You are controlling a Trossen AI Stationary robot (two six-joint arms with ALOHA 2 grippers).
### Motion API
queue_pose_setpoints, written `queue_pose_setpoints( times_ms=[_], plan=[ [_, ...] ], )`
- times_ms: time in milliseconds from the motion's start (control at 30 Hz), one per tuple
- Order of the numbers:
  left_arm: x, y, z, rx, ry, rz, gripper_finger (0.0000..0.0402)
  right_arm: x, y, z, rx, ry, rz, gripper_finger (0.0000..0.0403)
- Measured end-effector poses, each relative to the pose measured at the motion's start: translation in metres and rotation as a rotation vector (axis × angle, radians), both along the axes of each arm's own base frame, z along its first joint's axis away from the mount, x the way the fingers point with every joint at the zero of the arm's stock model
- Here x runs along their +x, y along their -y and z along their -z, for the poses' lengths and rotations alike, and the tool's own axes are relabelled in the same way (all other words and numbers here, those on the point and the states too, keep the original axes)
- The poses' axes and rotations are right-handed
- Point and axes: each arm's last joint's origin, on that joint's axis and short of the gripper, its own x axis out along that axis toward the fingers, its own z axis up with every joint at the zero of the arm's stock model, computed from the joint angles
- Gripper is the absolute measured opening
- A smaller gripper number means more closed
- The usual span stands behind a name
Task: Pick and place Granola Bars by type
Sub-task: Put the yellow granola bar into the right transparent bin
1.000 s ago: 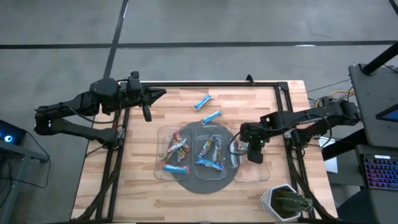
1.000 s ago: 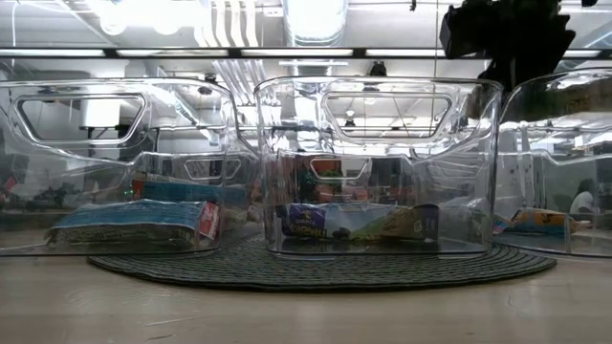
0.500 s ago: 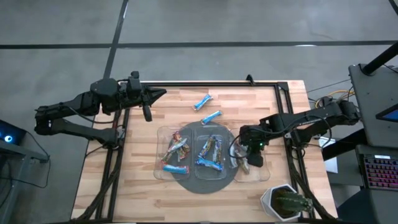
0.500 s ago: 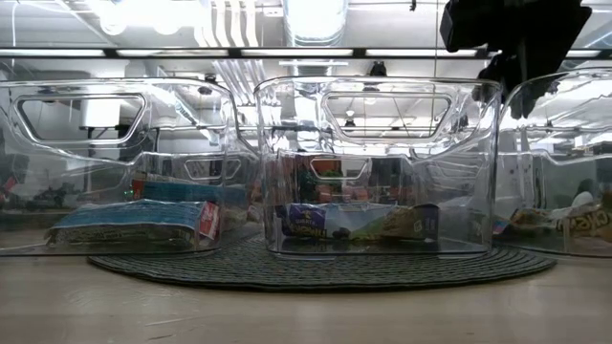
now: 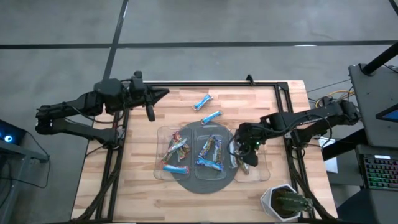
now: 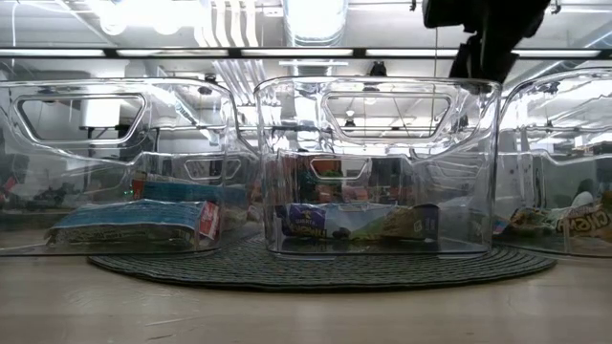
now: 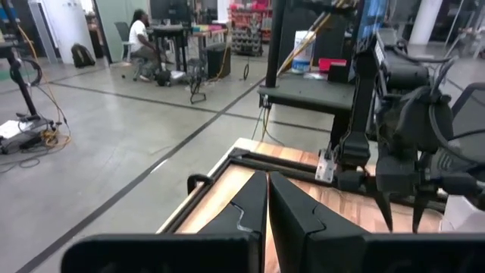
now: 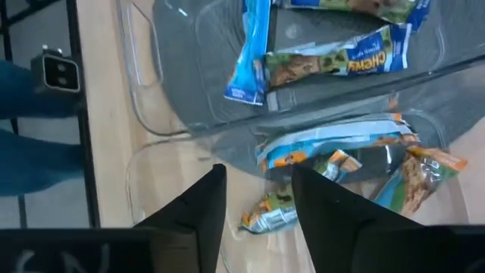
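Jaws on your right gripper [image 5: 247,156] are spread now w/ nothing between them; a sec ago they were clamped over the right tray [image 5: 264,174], and an orange-brown bar [image 5: 245,163] has since appeared lying loose in that tray, just below the gripper. So you've just made a drop, and it looks like it landed in the correct bin. In the right wrist view the two dark fingers [image 8: 193,216] stand apart above the wrappers in the tray, confirming the release.

Your left gripper [image 5: 149,99] waits at the far left corner of the bench [image 5: 143,193], jaws pressed together, holding nothing.

Where the Granola Bars are: red-multicoloured ones plus a blue one in the left tray [image 5: 159,155], blue/green ones in the middle tray [image 5: 208,175], orange-brown in the right. Only the middle tray sits fully on a round dark mat [image 5: 199,185]. Two blue bars [image 5: 202,101] and [image 5: 212,116] lie loose on the bench, beyond the trays, far side.

What that means for you: sort is nearly done, approx. two bars left. Next I'd judge you lift the right arm clear and go for the nearer blue bar. A potted plant [image 5: 286,202] sits at the near right corner; keep clear.
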Motion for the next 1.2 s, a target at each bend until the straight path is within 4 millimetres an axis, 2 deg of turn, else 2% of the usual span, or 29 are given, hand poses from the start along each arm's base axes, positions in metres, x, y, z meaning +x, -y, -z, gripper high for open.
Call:
queue_pose_setpoints(
  times_ms=[467,667,800,900,1033,1200],
  plan=[
    [-0.001,0.000,-0.001,0.018,0.003,-0.008,0.0000,0.012,0.015,-0.040,-0.088,0.139,0.175,0.0242],
    [-0.001,0.000,-0.001,0.018,0.004,-0.007,0.0000,0.016,0.024,-0.066,-0.094,0.227,0.206,0.0254],
    [-0.002,0.000,0.000,0.024,-0.009,-0.006,0.0000,0.017,0.027,-0.088,-0.131,0.309,0.194,0.0241],
    [-0.002,0.000,0.000,0.044,-0.018,-0.005,0.0000,0.017,0.030,-0.106,-0.150,0.370,0.182,0.0216],
    [-0.004,-0.001,-0.008,0.062,-0.004,-0.008,0.0000,0.014,0.032,-0.128,-0.187,0.441,0.165,0.0162],
    [-0.014,-0.006,-0.027,0.092,0.008,-0.050,0.0000,0.011,0.035,-0.148,-0.220,0.506,0.170,0.0086]
  ],
)
